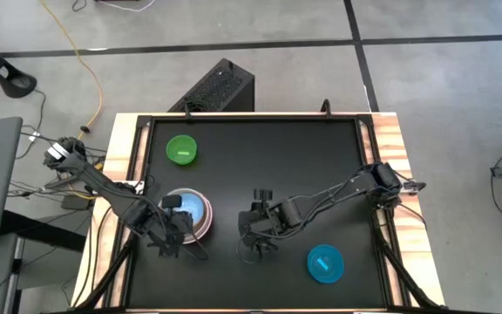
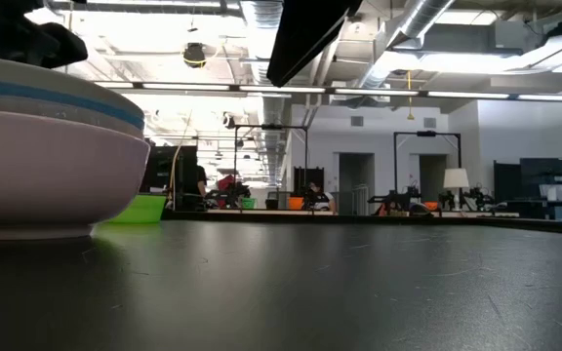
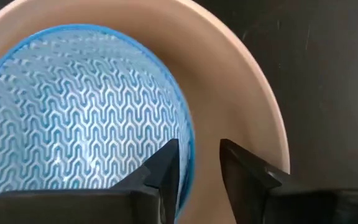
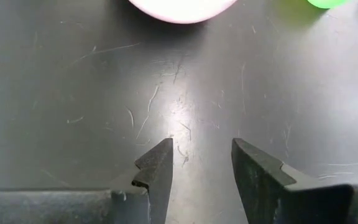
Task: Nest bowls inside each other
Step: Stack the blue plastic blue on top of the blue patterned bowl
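A stack of nested bowls (image 1: 192,212) stands at the table's left. Its outer bowl is pink (image 2: 47,166), a cream bowl (image 3: 241,93) sits in that, and a blue patterned bowl (image 3: 73,106) lies innermost. My left gripper (image 3: 199,155) is open over the stack's near side, pointing steeply down, with its fingers on either side of the blue bowl's rim. A small green bowl (image 1: 181,149) rests on its base at the far left. A teal bowl (image 1: 325,263) sits near right. My right gripper (image 4: 201,162) hangs open over bare table at the middle. My left gripper comes from above with one finger (image 3: 163,168) inside the blue bowl and the other (image 3: 244,168) outside it, over the cream bowl's wall. The blue rim (image 3: 188,146) lies between them. I cannot tell whether either finger touches the rim. The bowl sits nested in the stack.
A black perforated box (image 1: 220,87) stands just beyond the table's far edge. Cables and a laptop lie off the left side (image 1: 24,166). Bare black tabletop (image 1: 303,166) stretches across the middle and far right.
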